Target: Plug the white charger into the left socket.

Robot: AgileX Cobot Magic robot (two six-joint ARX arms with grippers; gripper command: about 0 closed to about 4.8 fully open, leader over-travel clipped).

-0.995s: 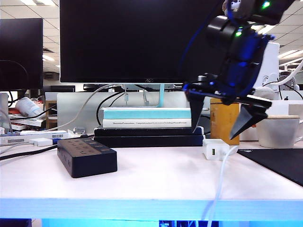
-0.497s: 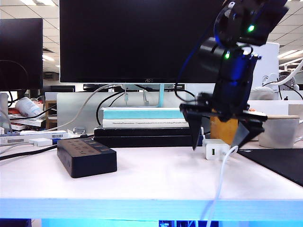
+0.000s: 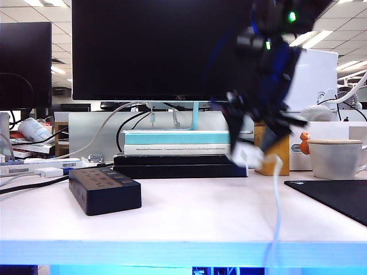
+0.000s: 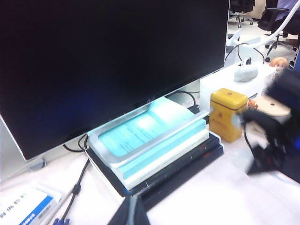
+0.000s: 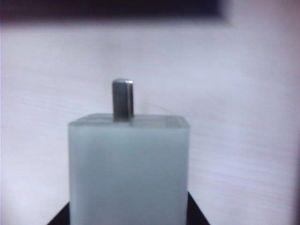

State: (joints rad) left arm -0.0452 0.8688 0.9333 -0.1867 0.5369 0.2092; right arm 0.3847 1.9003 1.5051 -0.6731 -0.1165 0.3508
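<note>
1. we see the white charger (image 3: 245,154) off the table, held in the air in front of the stack of books (image 3: 178,150) under the monitor (image 3: 160,48), right of the middle in the exterior view. it is motion-blurred there.
2. in the right wrist view the white charger (image 5: 129,168) fills the frame close up, with a metal prong (image 5: 123,98) sticking out of its end face toward the pale tabletop.
3. its white cable (image 3: 277,206) hangs from it down past the table's front edge.
4. the right gripper (image 3: 255,140) is clamped on the charger; dark finger edges show on either side of the block's base in the right wrist view. the arm above it is blurred in the exterior view.
5. the black power strip (image 3: 105,188) lies on the white table (image 3: 189,217) at the left, well apart from the charger. the left socket (image 3: 92,176) is on its top face; we cannot make out the slots clearly.
6. the left gripper (image 4: 130,212) shows only as a dark tip at the edge of the left wrist view, its fingers together with nothing between them, hovering before the books (image 4: 154,140).
7. a yellow tin (image 4: 227,114) stands beside the books; a white cup (image 3: 338,157) and a black mat (image 3: 338,200) lie at the right.
</note>
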